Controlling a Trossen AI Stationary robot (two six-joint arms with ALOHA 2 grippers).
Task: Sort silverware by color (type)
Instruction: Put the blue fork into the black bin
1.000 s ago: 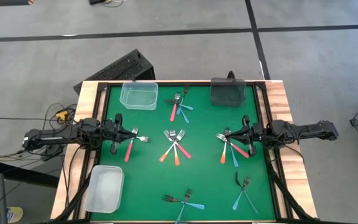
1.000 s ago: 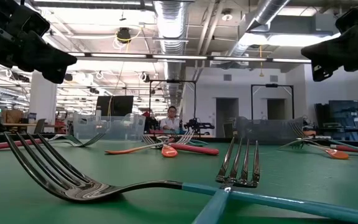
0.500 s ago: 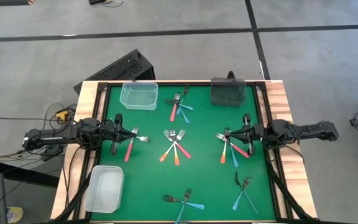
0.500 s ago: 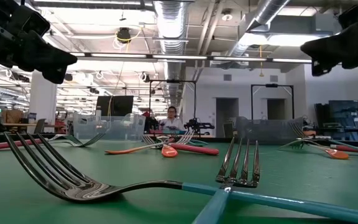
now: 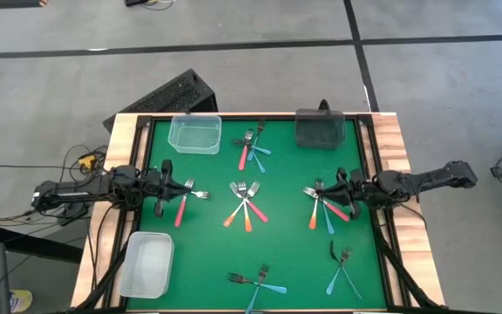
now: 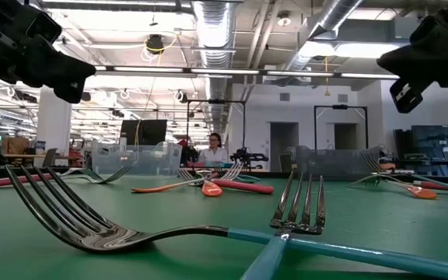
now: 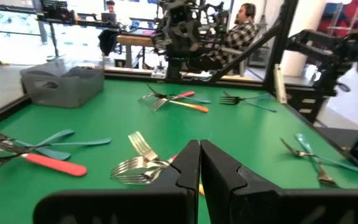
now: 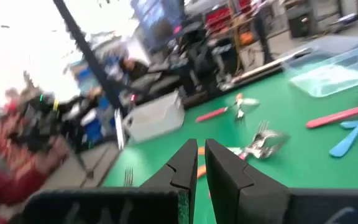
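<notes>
Table: green mat [image 5: 207,253] inside a wooden frame, both arms reaching in from opposite sides.
Bins: clear bin [image 5: 193,134] at the far edge, left of centre; dark bin [image 5: 320,129] at the far edge, right of centre; frosted bin [image 5: 146,264] at the near left corner. No fork shows inside any of them.
Left gripper [image 5: 167,186]: well above the mat's left side, fingers [image 7: 185,168] pressed together with no gap and holding nothing; a pink-handled fork [image 5: 182,208] lies just beyond the tips with one other fork head [image 7: 137,163] beside it.
Right gripper [image 5: 336,187]: over the mat's right side, fingers [image 8: 225,171] almost touching with a thin slit between them, empty.
Right cluster [image 5: 325,208]: orange, pink and blue forks fanned under and beside the right gripper.
Centre fan [image 5: 247,203]: orange and pink forks, tines together, handles spread toward the near edge.
Far group [image 5: 251,150]: pink and blue forks crossed, between the clear and dark bins.
Near pair [image 5: 258,282]: blue forks crossed at the near edge, centre.
Near-right pair [image 5: 342,270]: blue forks crossed near the right corner.
</notes>
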